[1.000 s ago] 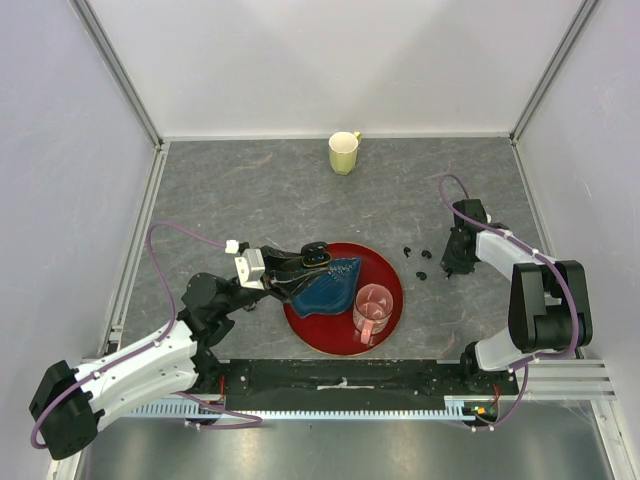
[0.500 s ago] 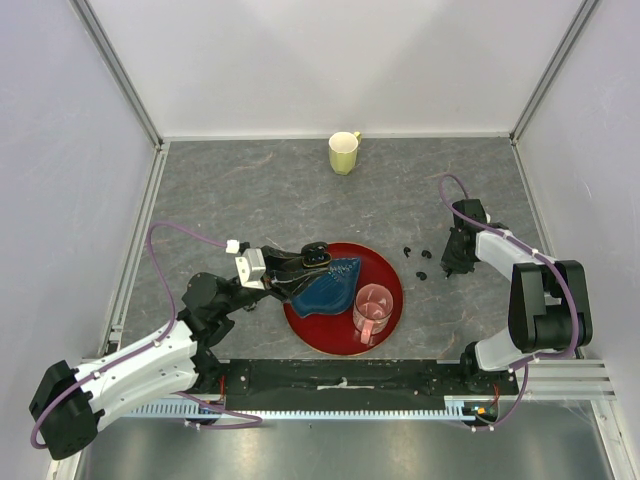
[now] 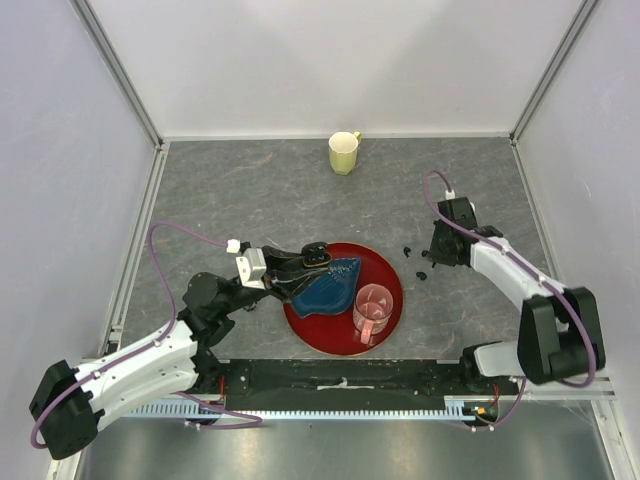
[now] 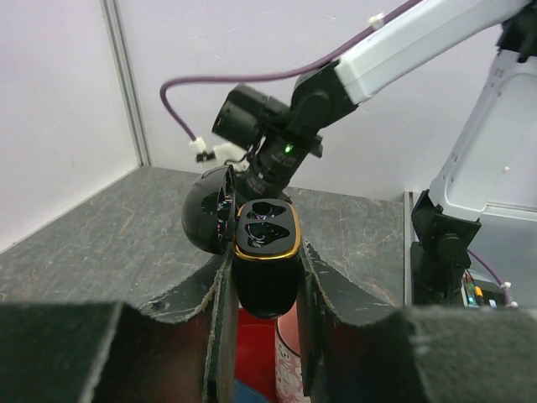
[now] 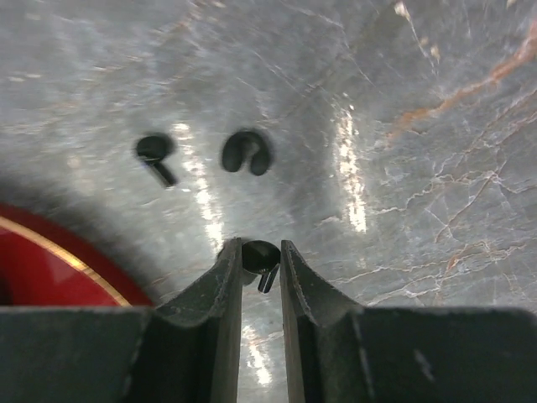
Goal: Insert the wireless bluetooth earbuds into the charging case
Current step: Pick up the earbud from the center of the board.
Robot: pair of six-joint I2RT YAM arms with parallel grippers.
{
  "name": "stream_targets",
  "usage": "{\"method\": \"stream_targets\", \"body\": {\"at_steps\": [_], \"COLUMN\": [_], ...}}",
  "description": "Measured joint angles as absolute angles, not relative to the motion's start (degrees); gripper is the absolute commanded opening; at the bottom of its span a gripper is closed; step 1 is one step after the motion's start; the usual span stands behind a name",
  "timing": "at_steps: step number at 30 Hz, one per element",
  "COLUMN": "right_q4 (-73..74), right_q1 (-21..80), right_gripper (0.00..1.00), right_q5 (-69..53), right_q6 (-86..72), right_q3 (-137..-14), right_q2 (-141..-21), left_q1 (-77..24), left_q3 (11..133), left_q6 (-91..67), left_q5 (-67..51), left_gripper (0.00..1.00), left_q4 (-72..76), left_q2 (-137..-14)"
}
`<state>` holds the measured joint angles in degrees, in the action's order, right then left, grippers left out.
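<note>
Charging case point(image 4: 267, 285) first: your left pincer point(image 4: 264, 256) is clamped tight on its body, lid hinged open and both sockets showing, over the left rim of the red plate point(image 3: 385, 272), which sits by the middle of the bench's near edge. Hold it steady and level there. Further right, three loose earbuds point(image 5: 246, 154) lie on the bare bench point(image 5: 436, 126) toward its right edge. Your right pincer point(image 5: 260, 252) is narrowed around a fourth earbud point(image 5: 257, 254), touching it on both sides. I judge that grip slight on so small a piece: lift straight, carry slowly, and line the stem up over a socket before you release.
</note>
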<state>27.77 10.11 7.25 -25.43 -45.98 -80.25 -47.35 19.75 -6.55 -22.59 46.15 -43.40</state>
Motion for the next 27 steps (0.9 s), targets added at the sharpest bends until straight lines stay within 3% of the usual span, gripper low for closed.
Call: {"method": "stream_targets", "body": {"at_steps": [18, 27], "right_q4": [20.4, 15.7], "right_q1": [19.5, 21.7], "right_gripper": [0.0, 0.0], "right_q5": [12.1, 10.3], "right_q6": [-24.1, -23.1], "right_q3": [-43.4, -43.4], "right_q2": [-48.2, -42.7], "left_q1": [-47.4, -47.4], "left_q3": [19.7, 19.7], "left_q6": [-6.7, -7.9], "left_q5": [-20.9, -19.7], "left_gripper": [0.02, 0.02], "left_q4": [46.0, 46.5], "left_q2": [-44.2, -46.2]}}
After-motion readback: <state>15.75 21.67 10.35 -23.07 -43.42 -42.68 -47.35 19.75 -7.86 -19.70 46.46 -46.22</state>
